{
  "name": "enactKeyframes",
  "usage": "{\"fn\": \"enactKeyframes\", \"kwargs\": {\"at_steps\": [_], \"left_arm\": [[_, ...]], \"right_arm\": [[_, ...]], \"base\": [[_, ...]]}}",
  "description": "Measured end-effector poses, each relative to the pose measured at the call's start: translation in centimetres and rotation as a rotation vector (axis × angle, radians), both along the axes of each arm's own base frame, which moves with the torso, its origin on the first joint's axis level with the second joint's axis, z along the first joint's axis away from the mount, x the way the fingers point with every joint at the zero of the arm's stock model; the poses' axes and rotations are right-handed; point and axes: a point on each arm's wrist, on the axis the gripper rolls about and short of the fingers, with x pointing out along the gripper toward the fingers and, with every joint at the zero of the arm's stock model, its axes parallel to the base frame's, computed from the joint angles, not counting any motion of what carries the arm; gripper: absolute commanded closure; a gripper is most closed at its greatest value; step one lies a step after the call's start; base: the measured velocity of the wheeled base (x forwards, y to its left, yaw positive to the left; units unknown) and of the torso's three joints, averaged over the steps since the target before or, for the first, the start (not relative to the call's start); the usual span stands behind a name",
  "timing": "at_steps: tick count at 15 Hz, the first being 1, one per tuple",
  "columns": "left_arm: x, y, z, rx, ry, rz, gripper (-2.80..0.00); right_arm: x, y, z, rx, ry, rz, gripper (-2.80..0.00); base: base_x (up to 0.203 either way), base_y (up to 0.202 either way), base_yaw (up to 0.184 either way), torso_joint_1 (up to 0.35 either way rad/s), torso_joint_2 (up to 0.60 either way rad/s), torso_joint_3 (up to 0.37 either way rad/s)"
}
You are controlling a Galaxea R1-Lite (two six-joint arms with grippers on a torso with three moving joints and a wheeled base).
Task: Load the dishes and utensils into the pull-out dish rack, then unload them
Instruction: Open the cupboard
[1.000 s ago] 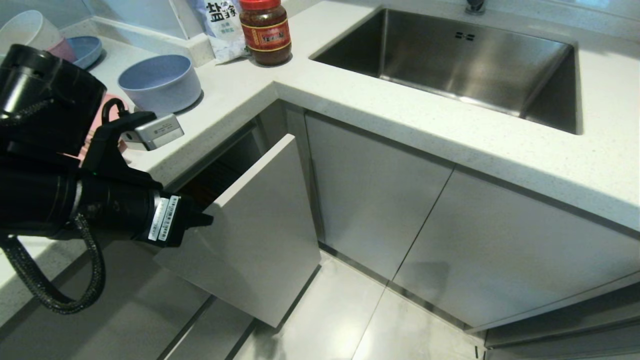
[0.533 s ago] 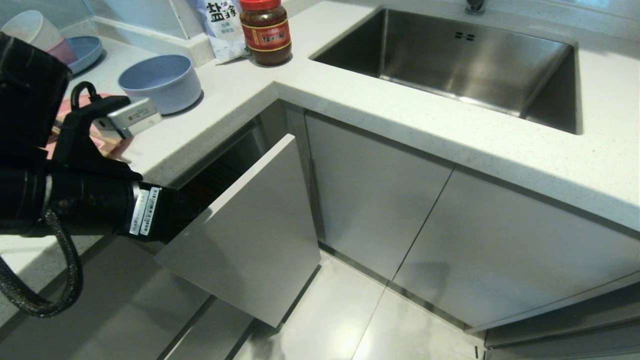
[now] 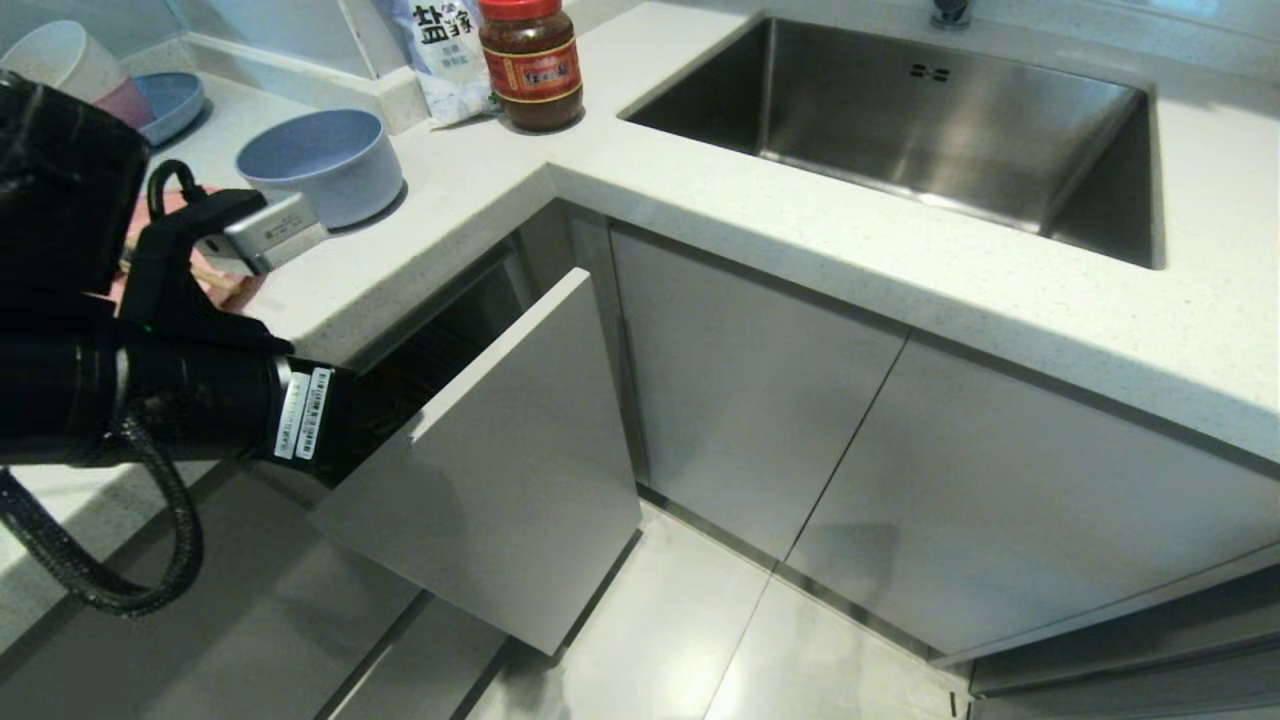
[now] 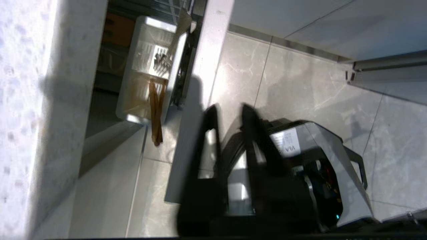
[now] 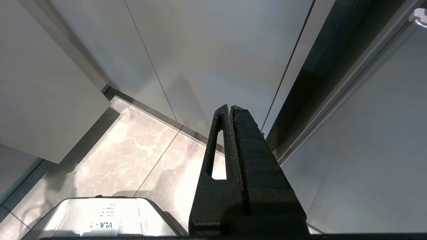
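Note:
The pull-out dish rack stands partly drawn out under the counter, its pale grey front angled into the room. In the left wrist view its white utensil cup holds wooden chopsticks and a steel fork. My left gripper hovers just above the front's top edge, fingers a little open with nothing between them; in the head view the tips are hidden behind that edge. The blue-grey bowl sits on the counter. A sliver of the pink plate shows past my left arm. My right gripper hangs shut by the cabinet doors.
A steel sink is set into the counter on the right. A red-lidded jar and a salt bag stand at the back. Stacked bowls rest on a blue plate at far left. Tiled floor lies below the rack.
My left arm has shifted slightly to the left, and its fingertips are now hidden behind the rack's front in the head view. The front itself has not moved.

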Motion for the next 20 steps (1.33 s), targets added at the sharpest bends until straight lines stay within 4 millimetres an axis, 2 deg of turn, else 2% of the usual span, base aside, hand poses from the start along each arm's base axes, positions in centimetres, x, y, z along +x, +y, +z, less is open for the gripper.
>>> {"fn": "enactKeyframes", "kwargs": {"at_steps": [8, 20], "left_arm": [[1.8, -0.7, -1.2, 0.001, 0.007, 0.009, -2.8], [2.5, -1.5, -2.4, 0.019, 0.054, -0.013, -2.8]], "right_arm": [[0.0, 0.0, 0.0, 0.0, 0.0, 0.0, 0.0], [0.0, 0.0, 0.0, 0.0, 0.0, 0.0, 0.0]], "base": [[0.0, 0.0, 0.0, 0.0, 0.0, 0.0], [0.0, 0.0, 0.0, 0.0, 0.0, 0.0]]}}
